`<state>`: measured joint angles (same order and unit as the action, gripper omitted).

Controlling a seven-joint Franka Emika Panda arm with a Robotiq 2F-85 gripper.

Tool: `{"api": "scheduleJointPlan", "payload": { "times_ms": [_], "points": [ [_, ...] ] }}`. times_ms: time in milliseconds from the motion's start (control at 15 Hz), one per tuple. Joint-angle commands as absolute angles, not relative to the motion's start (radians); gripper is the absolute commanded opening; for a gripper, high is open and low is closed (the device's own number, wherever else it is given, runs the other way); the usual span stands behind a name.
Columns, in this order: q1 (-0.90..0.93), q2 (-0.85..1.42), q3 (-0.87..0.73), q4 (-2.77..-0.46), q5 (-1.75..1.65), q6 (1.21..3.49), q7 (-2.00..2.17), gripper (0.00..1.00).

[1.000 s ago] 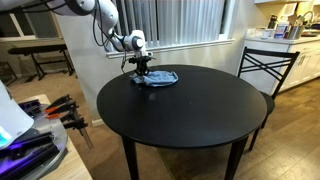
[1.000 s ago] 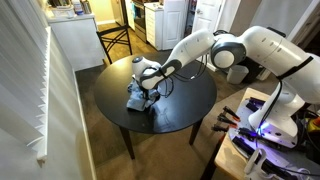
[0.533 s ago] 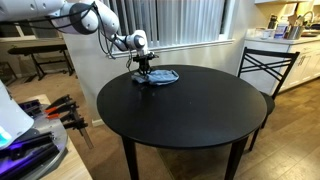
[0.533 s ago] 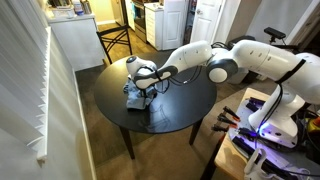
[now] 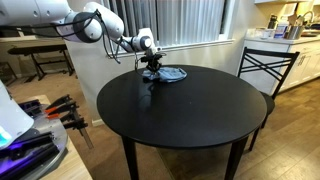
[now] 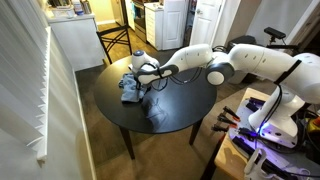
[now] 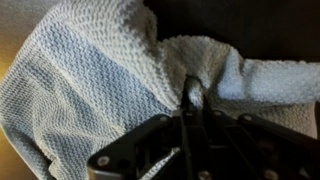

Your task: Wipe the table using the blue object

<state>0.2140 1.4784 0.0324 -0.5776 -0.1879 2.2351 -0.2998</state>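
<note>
Cloth point(image 7: 90, 70): blue, waffle weave. The texture is legible in the wrist view only, where the gripper point(image 7: 192, 92) pinches a raised fold, fingers closed on it.
Table point(image 5: 190, 110): round, black. Only the exterior views show the cloth lying bunched near its edge.
Arm point(image 6: 200, 62): stretched low across the tabletop, wrist bent down onto the cloth.
Chair point(image 5: 262, 62): beside the table.

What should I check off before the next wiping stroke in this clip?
1. The gripper is shut on the blue cloth: ok, the wrist view shows fabric pinched.
2. Cloth resting on the table: ok.
3. Cloth spread flat: not ok, it is bunched in both exterior views.
4. Cloth inside the table rim: ok, but close to the edge.
5. Pressing force on the tabletop: cannot tell.
</note>
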Motion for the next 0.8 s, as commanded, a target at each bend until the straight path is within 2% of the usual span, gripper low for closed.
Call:
{"api": "scheduleJointPlan", "payload": {
  "times_ms": [0,267,600,733],
  "points": [
    [0.218,1.479,-0.001,-0.598,-0.171,2.317,-0.18,0.04],
    [0.205,1.483,-0.049,-0.604,-0.188,2.304,-0.1,0.04],
    [0.173,1.487,-0.028,-0.58,-0.173,2.185,-0.171,0.04],
    [0.168,1.445,-0.022,-0.64,-0.181,2.165,-0.175,0.04]
  ]
}}
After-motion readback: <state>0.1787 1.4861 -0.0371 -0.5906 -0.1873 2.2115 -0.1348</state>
